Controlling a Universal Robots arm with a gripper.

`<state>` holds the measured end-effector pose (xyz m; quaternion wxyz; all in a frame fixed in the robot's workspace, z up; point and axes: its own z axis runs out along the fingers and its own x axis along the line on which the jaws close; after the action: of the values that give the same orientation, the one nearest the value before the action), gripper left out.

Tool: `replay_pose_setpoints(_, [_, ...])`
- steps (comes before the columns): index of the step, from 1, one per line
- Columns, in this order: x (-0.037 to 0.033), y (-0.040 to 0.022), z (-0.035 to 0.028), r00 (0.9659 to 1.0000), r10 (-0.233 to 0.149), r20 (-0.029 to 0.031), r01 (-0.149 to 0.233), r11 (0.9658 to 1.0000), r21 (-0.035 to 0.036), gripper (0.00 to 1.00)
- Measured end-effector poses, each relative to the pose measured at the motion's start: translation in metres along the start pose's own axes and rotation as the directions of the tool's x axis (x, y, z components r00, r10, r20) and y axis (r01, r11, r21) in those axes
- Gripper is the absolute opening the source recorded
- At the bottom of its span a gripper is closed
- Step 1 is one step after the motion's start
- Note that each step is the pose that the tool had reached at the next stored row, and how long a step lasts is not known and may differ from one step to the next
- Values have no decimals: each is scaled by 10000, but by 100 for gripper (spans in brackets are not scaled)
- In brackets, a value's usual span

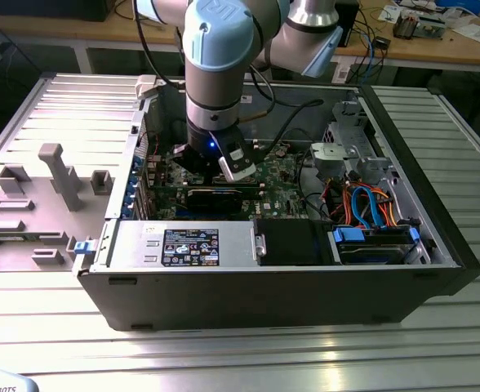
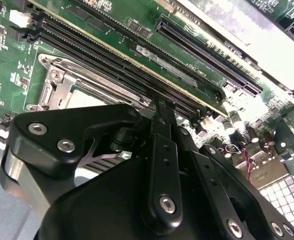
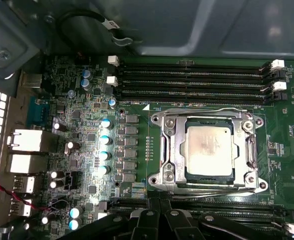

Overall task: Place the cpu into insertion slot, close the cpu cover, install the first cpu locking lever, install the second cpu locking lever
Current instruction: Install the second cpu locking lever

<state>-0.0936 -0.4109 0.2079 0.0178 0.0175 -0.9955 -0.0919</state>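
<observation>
The cpu (image 3: 208, 148), a small flat silver-grey square chip, already sat in the silver-rimmed square insertion slot (image 3: 163, 150), with the thin silver metal cpu cover (image 3: 241, 150) frame down around it, I'd say. The wire levers looked latched too. The black gripper (image 3: 159, 225) hovered just beside it; its claw was shut on nothing. Long black memory slots (image 3: 192, 80) lay beyond.

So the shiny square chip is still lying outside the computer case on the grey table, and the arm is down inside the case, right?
Not quite. In the first wrist view the cpu already sits in the insertion slot on the green board, framed by the cpu cover. The arm is indeed down inside the case, as the exterior view shows.
</observation>
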Motion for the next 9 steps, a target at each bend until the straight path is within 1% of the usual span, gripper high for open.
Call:
replay_pose_setpoints(3, [0,-2,9,10000,-2,2,2,10000,-68,11])
replay_pose_setpoints(9, [6,-4,24,10000,-5,4,5,9999,-142,11])
